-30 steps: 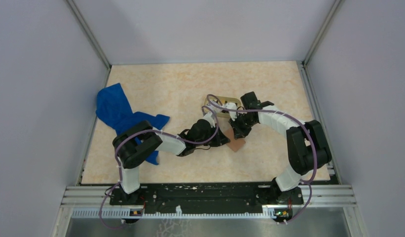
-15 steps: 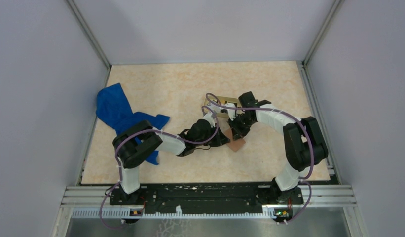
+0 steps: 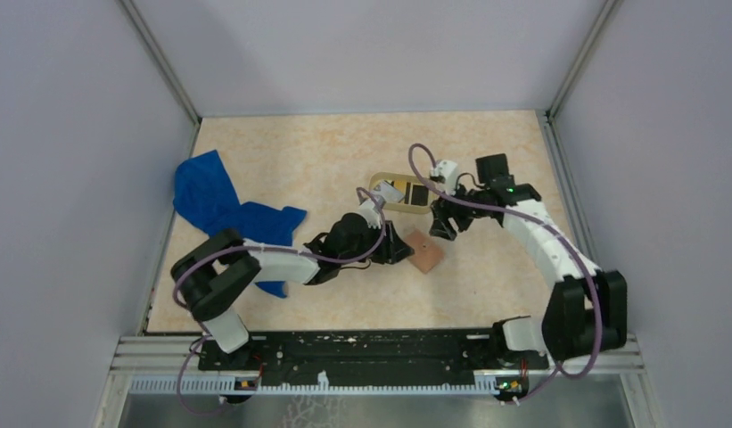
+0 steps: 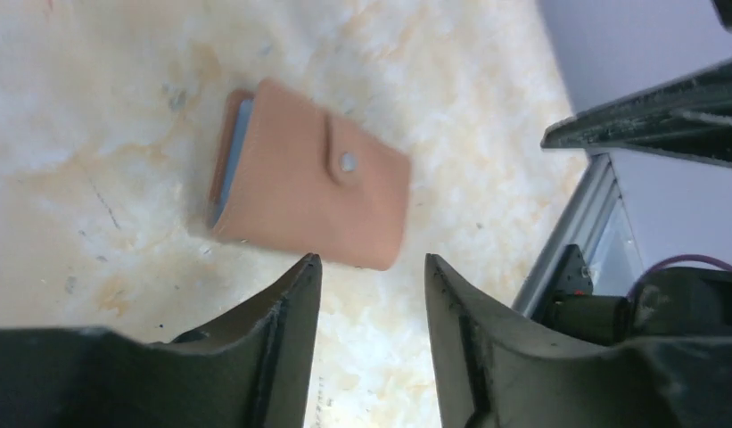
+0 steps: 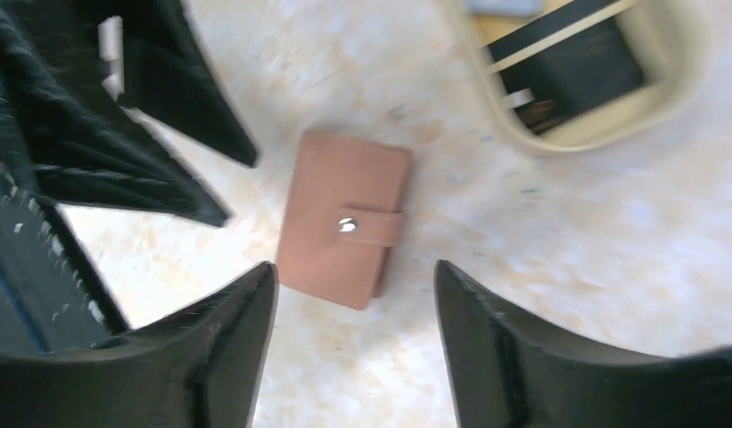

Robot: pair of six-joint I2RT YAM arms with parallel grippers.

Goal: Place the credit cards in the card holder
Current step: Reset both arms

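Card holder (image 5: 344,230) lies flat on desk (image 3: 300,160), snap flap shut, btwn both arms. L end effector (image 4: 371,267) open, empty, just beside it. R end effector (image 5: 355,272) open, empty, over it. Black credit card (image 5: 571,76) in tan tray (image 5: 674,89) nearby.

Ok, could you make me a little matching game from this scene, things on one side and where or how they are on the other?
Things:
1. card holder
2. blue cloth
3. black card
4. left gripper

Place or state:
A. inside the tray
B. open, holding nothing
C. lying flat, snap fastened
D. bunched up, far left

Pairs: 1-C, 2-D, 3-A, 4-B
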